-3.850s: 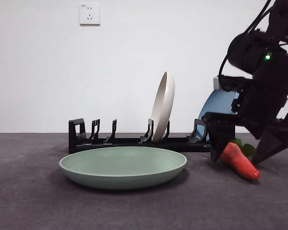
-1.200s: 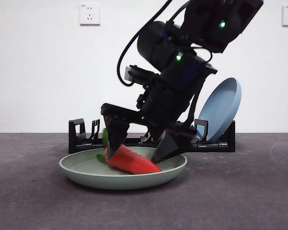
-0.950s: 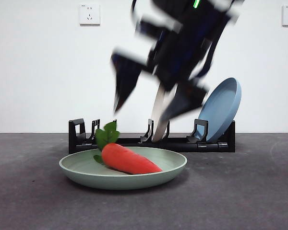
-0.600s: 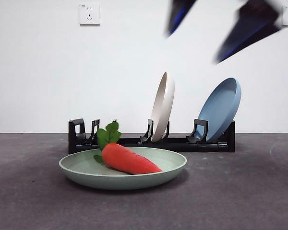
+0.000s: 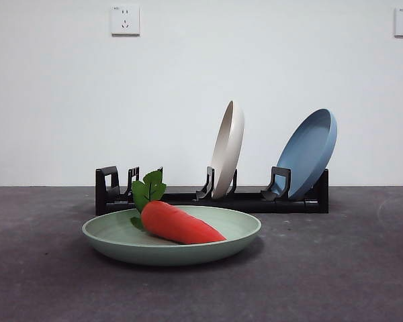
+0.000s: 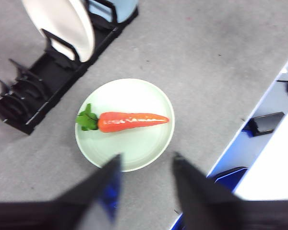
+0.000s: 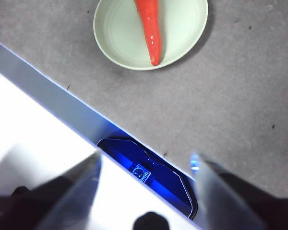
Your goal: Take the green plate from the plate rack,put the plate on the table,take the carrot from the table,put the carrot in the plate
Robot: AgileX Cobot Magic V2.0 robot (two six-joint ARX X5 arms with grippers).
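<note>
The green plate lies flat on the dark grey table, in front of the black plate rack. The carrot lies in the plate, its leaves pointing left. It also shows in the left wrist view on the plate, and in the right wrist view on the plate. My left gripper is open and empty, high above the plate's near side. My right gripper is open and empty, high above the table's edge. Neither gripper shows in the front view.
A cream plate and a blue plate stand upright in the rack's right half; its left slots hold nothing. The table's edge and a blue object below it show in the right wrist view.
The gripper that held the carrot set it in the green plate, let go, and rose up and right out of the front view. The carrot lies still in the plate.
</note>
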